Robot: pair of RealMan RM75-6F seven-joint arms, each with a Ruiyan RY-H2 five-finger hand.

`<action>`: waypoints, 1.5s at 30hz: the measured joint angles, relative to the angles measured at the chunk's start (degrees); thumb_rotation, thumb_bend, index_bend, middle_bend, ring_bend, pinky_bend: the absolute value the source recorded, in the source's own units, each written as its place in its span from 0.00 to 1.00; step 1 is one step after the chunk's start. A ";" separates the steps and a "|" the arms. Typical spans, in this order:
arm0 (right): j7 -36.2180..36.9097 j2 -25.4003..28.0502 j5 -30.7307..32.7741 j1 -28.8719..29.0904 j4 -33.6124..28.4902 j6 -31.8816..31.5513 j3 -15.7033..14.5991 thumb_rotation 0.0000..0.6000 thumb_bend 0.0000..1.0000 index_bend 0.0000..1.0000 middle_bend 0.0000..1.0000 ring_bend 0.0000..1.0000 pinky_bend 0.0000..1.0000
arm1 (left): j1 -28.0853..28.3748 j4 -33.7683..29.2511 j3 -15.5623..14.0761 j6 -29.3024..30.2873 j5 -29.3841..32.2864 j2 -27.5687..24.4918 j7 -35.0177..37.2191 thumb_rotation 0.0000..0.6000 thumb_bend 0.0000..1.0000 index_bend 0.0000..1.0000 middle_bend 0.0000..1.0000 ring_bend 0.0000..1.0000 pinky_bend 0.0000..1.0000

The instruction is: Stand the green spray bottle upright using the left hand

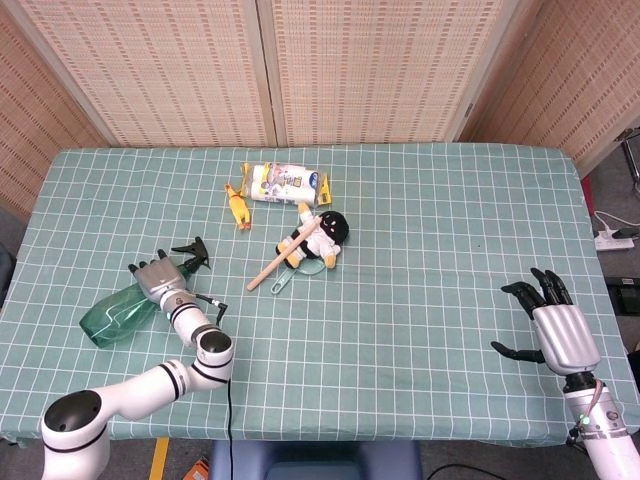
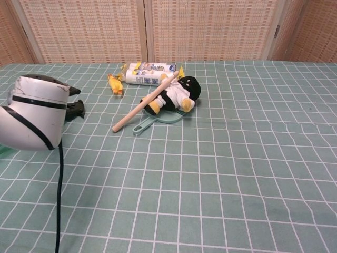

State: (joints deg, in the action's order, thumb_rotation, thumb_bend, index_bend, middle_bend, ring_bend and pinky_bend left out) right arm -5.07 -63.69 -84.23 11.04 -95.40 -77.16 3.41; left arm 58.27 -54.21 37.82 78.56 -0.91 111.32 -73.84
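Robot lab setup, checked green tablecloth (image 1: pixel 420 300), woven screen panels (image 1: pixel 360 70) behind, power strip (image 1: pixel 615 240) on floor

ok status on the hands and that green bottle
Left hand over the neck of the green spray bottle, grip unclear. Bottle lying on its side. Right hand open, far off. Nothing in the way.

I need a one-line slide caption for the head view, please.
Left hand over the lying green spray bottle; right hand idle.

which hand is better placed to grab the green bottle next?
Left. The left hand is already at the neck of the lying bottle, fingers spread. The right hand sits at the table's far right edge.
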 measured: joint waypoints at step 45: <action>0.26 -0.48 -0.44 -0.26 0.14 -0.88 0.08 1.00 0.00 0.24 0.22 0.00 0.00 | -21.36 -31.57 0.73 0.76 -28.22 -29.51 37.72 1.00 0.42 0.49 0.78 0.52 0.31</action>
State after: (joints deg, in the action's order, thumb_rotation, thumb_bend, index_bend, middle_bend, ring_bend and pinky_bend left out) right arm -4.81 -64.17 -84.66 10.78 -95.26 -78.04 3.49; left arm 36.90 -85.78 38.55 79.31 -29.12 81.82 -36.12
